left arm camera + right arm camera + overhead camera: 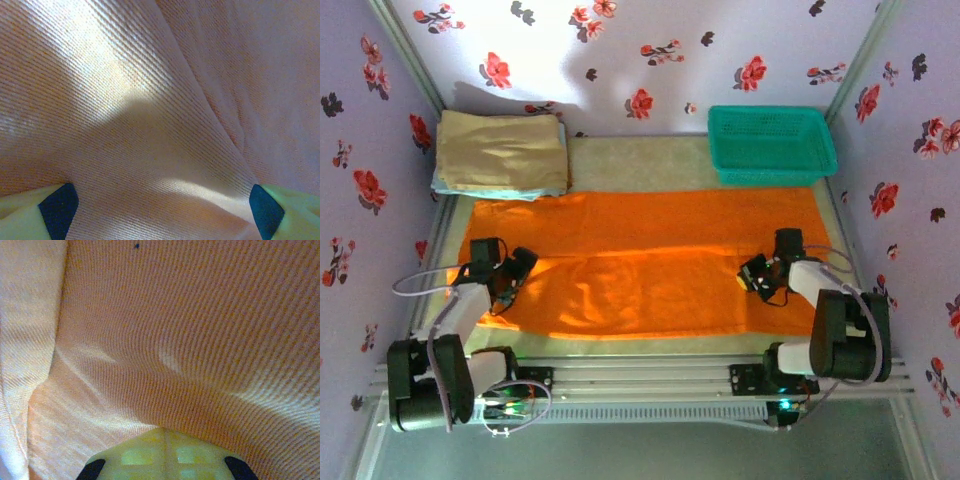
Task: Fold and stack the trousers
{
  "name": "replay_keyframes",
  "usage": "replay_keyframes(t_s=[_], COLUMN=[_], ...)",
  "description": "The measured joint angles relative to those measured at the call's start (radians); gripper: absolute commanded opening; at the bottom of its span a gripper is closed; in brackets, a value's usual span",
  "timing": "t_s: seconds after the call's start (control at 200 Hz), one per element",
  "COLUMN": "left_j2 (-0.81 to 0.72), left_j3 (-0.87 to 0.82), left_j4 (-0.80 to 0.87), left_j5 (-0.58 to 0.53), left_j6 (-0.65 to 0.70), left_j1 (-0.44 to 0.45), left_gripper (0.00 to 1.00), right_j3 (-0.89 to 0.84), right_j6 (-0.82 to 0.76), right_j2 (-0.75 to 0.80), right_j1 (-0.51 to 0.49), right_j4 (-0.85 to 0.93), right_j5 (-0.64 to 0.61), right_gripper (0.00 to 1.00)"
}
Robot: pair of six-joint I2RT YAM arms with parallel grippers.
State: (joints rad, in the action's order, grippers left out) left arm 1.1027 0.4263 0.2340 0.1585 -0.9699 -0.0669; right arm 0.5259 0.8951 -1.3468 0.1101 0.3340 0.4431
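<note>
The trousers (640, 265) are lying spread flat under both tools. The right gripper (165, 432) is pinching them: its jaws are sitting together, with cloth puckering toward the tips. The left gripper (162, 205) is standing wide, its fingertips right at the cloth, which is running unbroken between them with nothing caught yet.

This looks like the grasp for the first fold, with one side taken and the other pending. Next, I judge, the left jaws need closing on the cloth below them. Then both tools need lifting together and carrying that edge away from the bases, keeping it level so it lands even.

Beyond the left gripper a folded stack (500, 152) is sitting; beyond the right, a basket (770, 143). No brand, label or writing is showing.
</note>
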Motion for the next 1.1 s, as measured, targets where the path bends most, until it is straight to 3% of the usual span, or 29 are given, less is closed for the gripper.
replay_keyframes(t_s=[0.175, 0.42, 0.48, 0.665, 0.73, 0.86, 1.1], left_j2=[-0.168, -0.452, -0.463, -0.373, -0.343, -0.247, 0.134], left_j3=[-0.101, -0.145, -0.143, -0.049, 0.01, 0.138, 0.295], left_j4=[0.016, 0.27, 0.305, 0.384, 0.388, 0.361, 0.127], left_j5=[0.002, -0.009, -0.008, 0.02, 0.034, 0.051, 0.058], left_j6=[-0.031, -0.042, -0.041, -0.016, 0.003, 0.029, 0.037], left_j1=[-0.004, -0.019, -0.019, -0.025, -0.025, -0.025, -0.014], left_gripper=[0.85, 0.84, 0.84, 0.86, 0.86, 0.86, 0.86], right_j3=[0.001, -0.014, -0.014, 0.062, 0.127, 0.308, 0.606], right_j6=[-0.058, -0.118, -0.128, -0.159, -0.162, -0.161, -0.138], right_j2=[-0.021, 0.003, 0.021, 0.093, 0.13, 0.111, -0.315], right_j1=[0.127, 0.187, 0.187, 0.185, 0.151, -0.029, -0.28], right_j4=[0.023, 0.072, 0.101, 0.252, 0.274, 0.26, 0.129], right_j5=[0.069, 0.095, 0.082, 0.029, 0.01, -0.041, -0.116], right_gripper=[0.0, 0.02, 0.09, 0.14, 0.16, 0.18, 0.02])
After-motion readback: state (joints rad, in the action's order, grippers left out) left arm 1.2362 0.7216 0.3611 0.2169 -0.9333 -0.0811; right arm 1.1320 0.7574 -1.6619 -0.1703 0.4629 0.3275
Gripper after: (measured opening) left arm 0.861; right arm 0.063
